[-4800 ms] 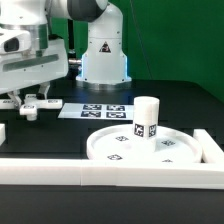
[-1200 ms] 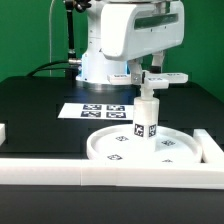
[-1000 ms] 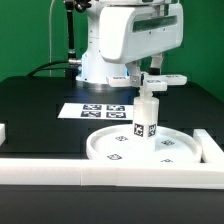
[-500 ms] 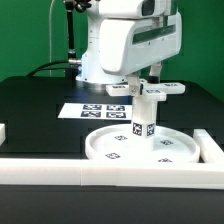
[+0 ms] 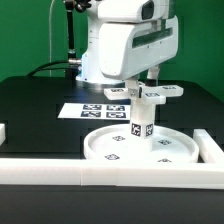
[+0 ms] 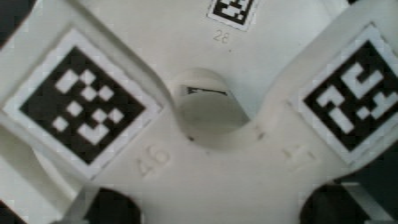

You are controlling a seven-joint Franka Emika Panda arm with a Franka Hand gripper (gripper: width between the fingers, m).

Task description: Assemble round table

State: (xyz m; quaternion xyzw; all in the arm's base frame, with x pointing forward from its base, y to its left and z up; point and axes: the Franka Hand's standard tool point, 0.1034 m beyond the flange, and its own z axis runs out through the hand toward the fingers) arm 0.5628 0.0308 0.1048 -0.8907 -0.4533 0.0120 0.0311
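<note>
The wide rimmed disc [image 5: 160, 150] lies flat at the front of the table. The short thick post [image 5: 144, 122] stands upright on it. My gripper [image 5: 148, 86] is shut on the cross-shaped piece [image 5: 152, 94] and holds it flat right on top of the post; whether it touches the post's top I cannot tell. In the wrist view the cross-shaped piece [image 6: 205, 110] fills the picture with its tags. My gripper [image 6: 231, 207] shows only as dark fingertips [image 6: 111, 205] at either side of the piece.
The marker board [image 5: 100, 110] lies behind the disc. A long white rail [image 5: 90, 174] runs along the front edge, another rail [image 5: 210, 146] stands at the exterior view's right, and a short white end [image 5: 3, 130] at its left. The arm's base [image 5: 100, 62] is at the back.
The arm has come from the exterior view's left to above the post with the cross-shaped piece. In the last second it has turned the piece and lowered it to the post's top.
</note>
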